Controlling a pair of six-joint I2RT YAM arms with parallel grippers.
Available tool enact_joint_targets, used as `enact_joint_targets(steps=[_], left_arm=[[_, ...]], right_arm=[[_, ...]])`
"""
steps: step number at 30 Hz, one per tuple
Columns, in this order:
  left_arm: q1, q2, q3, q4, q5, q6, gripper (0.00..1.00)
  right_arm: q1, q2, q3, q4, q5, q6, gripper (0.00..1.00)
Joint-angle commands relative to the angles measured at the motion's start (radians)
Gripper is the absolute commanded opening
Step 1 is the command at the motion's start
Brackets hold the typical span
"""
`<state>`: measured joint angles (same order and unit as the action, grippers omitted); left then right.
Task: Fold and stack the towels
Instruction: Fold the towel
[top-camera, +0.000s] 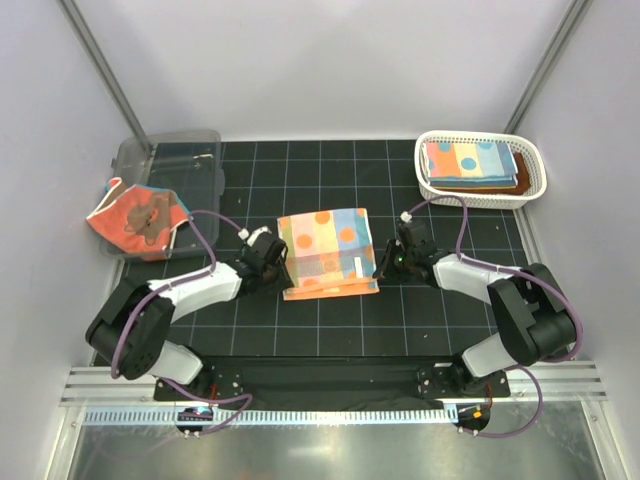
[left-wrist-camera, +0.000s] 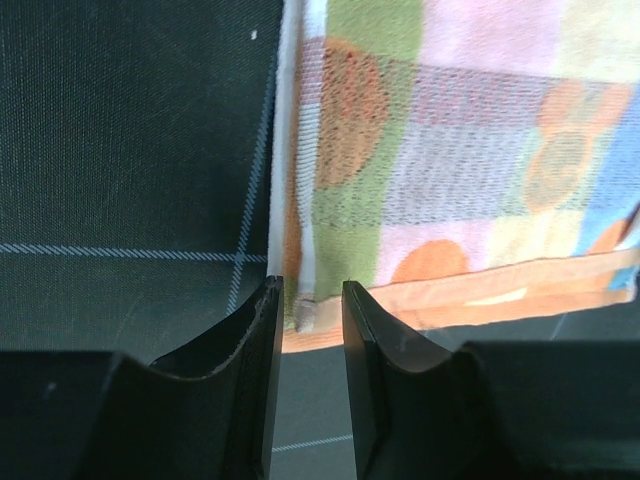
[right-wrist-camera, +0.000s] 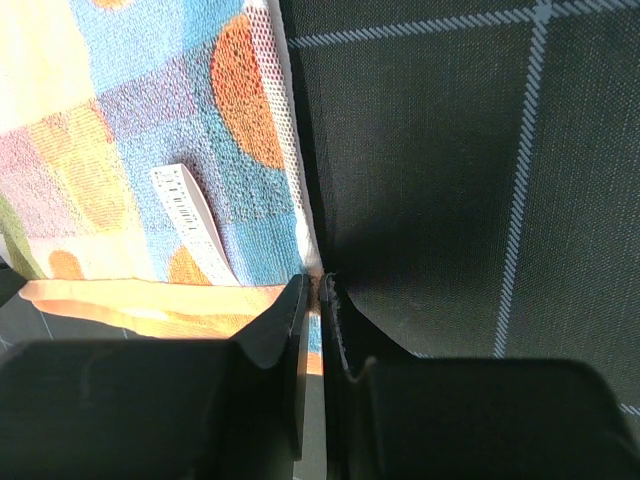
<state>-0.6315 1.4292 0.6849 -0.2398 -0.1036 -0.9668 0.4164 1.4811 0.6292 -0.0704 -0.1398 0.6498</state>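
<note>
Nearest the bases, on the black gridded mat (top-camera: 330, 330), both arms are reaching inward to the near corners of the polka-dotted towel (top-camera: 328, 252), which is lying flat in the middle of the mat. The left gripper (left-wrist-camera: 310, 320) is sitting at the towel's near left corner. Its jaws are standing a narrow gap apart with the corner between them, and I cannot tell whether they are actually biting. The right gripper (right-wrist-camera: 322, 295) is pinching the near right corner, its jaws almost together on the hem, just beside a white label (right-wrist-camera: 190, 215) lying on the cloth. An orange underlayer is showing along the near edge, so the towel is probably already doubled once.

By my reading, another fold is getting under way. The next move is asking both grippers to lift their corners together, keep them level, and carry them over to the far edge so that the layers are lining up. If the left grip is not secure, that corner may slip and skew the fold.

Farther back on the left, a coral-red bear towel (top-camera: 135, 218) is hanging unfolded over the edge of a clear plastic bin (top-camera: 185, 150). At the far right, folded towels (top-camera: 470, 162) are lying stacked in a white lattice basket (top-camera: 537, 178). Neither is standing in the path of the fold.
</note>
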Motion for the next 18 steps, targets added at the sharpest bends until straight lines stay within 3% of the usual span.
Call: enact_joint_targets(steps=[1, 6, 10, 15, 16, 18], left_arm=[[-0.008, 0.036, 0.007, 0.031, 0.002, -0.023, 0.33], [-0.008, 0.051, 0.004, 0.025, -0.013, -0.027, 0.28], [-0.008, 0.043, 0.021, 0.010, -0.031, -0.018, 0.14], [-0.008, 0.053, 0.068, -0.053, -0.042, 0.002, 0.11], [-0.008, 0.053, 0.071, -0.056, -0.039, 0.002, 0.00], [-0.008, 0.051, 0.073, -0.056, -0.038, 0.003, 0.00]], right_arm=[[0.010, -0.021, -0.019, -0.014, 0.023, -0.001, 0.09], [0.010, -0.027, -0.022, -0.019, 0.026, -0.002, 0.09], [0.012, -0.028, -0.006, -0.040, 0.039, -0.007, 0.09], [0.010, -0.038, 0.013, -0.063, 0.051, -0.013, 0.15], [0.010, -0.042, 0.013, -0.065, 0.051, -0.013, 0.11], [0.010, -0.044, 0.013, -0.065, 0.043, -0.016, 0.03]])
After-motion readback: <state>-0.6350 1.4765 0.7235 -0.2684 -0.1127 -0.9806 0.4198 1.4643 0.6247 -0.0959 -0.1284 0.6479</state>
